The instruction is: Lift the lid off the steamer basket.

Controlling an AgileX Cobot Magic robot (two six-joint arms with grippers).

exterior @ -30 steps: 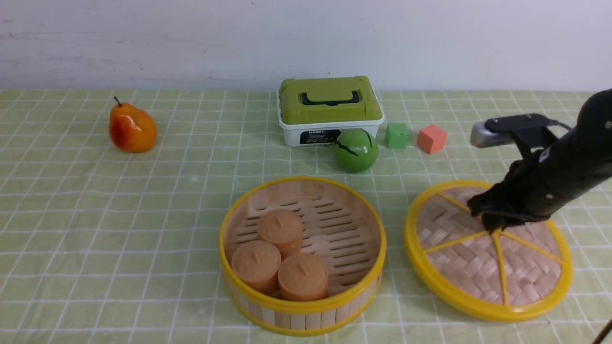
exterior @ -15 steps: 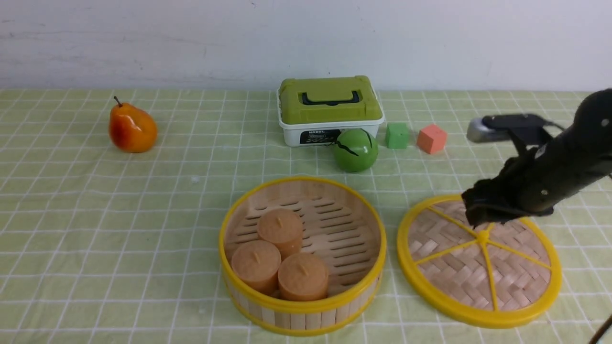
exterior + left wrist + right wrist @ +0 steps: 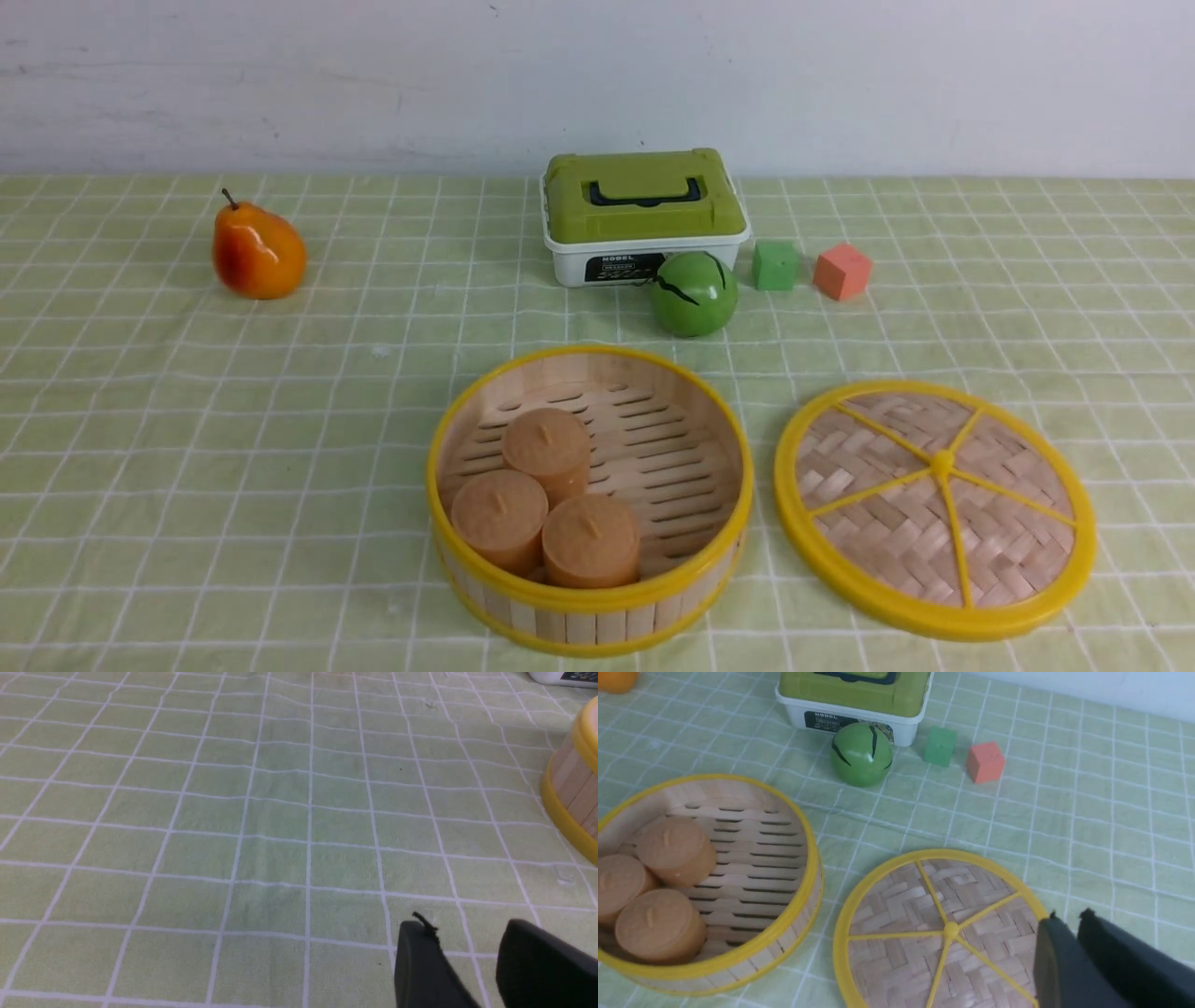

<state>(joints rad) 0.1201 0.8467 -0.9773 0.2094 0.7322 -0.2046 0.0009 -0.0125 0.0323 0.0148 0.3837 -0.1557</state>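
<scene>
Leaving the round woven-bamboo lid with yellow rim (image 3: 934,509) flat on the checked tablecloth (image 3: 280,420), just right of the uncovered bamboo-slat steamer basket (image 3: 597,625).
Gripping nothing: lifting right gripper (image 3: 1070,921), pinched together, away from the lid, left gripper (image 3: 465,933) parted, likely idling.

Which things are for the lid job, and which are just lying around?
For the job: the lid, already off; the steamer basket.
Just lying about: pear, green-lidded box, green ball, green cube, orange cube, three brown cakes inside the basket.
</scene>
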